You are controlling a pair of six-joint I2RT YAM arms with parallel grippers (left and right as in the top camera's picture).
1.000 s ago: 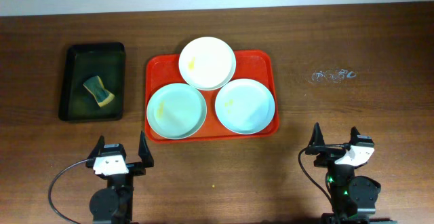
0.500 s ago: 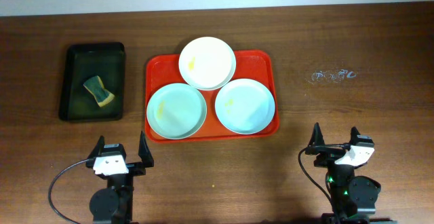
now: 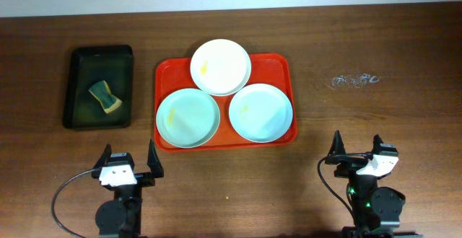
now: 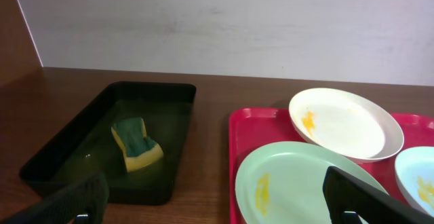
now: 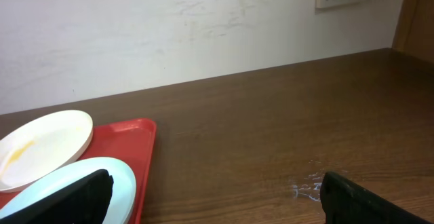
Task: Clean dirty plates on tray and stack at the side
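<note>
Overhead: red tray (image 3: 279,66), centre, holds cream-white plate (image 3: 221,66) top, pale green plate (image 3: 188,118) lower left, pale blue plate (image 3: 260,112) lower right, all smudged yellow. Dark tub (image 3: 74,86), left, holds a sponge (image 3: 105,97). Left gripper (image 3: 129,151) and right gripper (image 3: 356,140), bottom edge, spread wide, empty. Left wrist: sponge in tub at left. Right wrist: tray corner, cream-white plate, pale blue plate lower left

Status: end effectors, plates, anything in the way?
Left end effector and right end effector open, empty. White plate, green plate, blue plate on red tray, smudged. Sponge in tub. Nothing blocking.
</note>
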